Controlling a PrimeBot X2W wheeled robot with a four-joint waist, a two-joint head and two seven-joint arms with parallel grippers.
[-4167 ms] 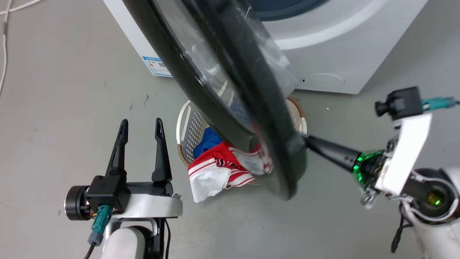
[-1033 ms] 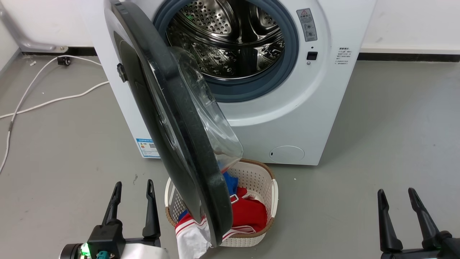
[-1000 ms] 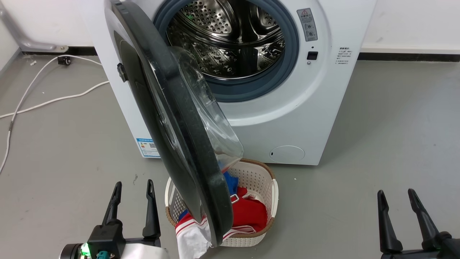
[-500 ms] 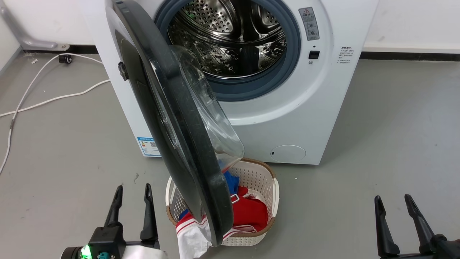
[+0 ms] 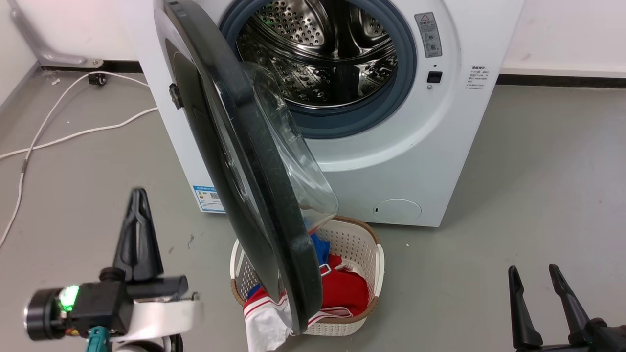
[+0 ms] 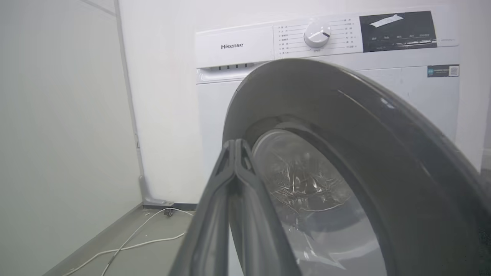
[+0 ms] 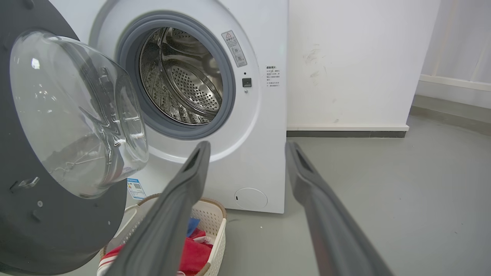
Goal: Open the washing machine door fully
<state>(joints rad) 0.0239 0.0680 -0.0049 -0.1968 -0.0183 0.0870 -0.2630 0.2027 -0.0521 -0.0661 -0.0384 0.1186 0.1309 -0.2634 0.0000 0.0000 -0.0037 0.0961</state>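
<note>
Nearest, at the head view's lower left, the left gripper (image 5: 138,230) with its two long dark fingers is turned side-on above the grey floor (image 5: 513,195). The left wrist view shows its fingers pressed together with nothing between them (image 6: 234,145), pointing toward the outer face of the door. In the head view it hangs clear of the door, on its left side. At the lower right the right gripper (image 5: 532,268) has its fingers spread and empty, tips aimed at the machine (image 7: 247,145).

Past them, a white perforated plastic laundry basket with a brown woven rim (image 5: 377,254) sits on the floor just before the machine's front, holding red, white and blue clothes (image 5: 347,288).

The washing machine door (image 5: 244,161), a large round glossy black disc with a clear bulging glass bowl (image 7: 76,115) at its centre, stands swung out from the machine's left side, nearly edge-on to the head camera. Its lower rim hangs over the basket's left part.

Behind it, the white boxy front-loading washing machine (image 5: 415,161) stands at the floor's far edge against the white wall. Its mouth is uncovered, showing the grey rubber ring (image 5: 371,122) and the perforated steel drum (image 5: 332,49). A blue label sticker (image 5: 209,198) and a small round white cover (image 5: 397,210) sit low on its front. A white cable (image 5: 73,134) trails over the floor's far left corner.
</note>
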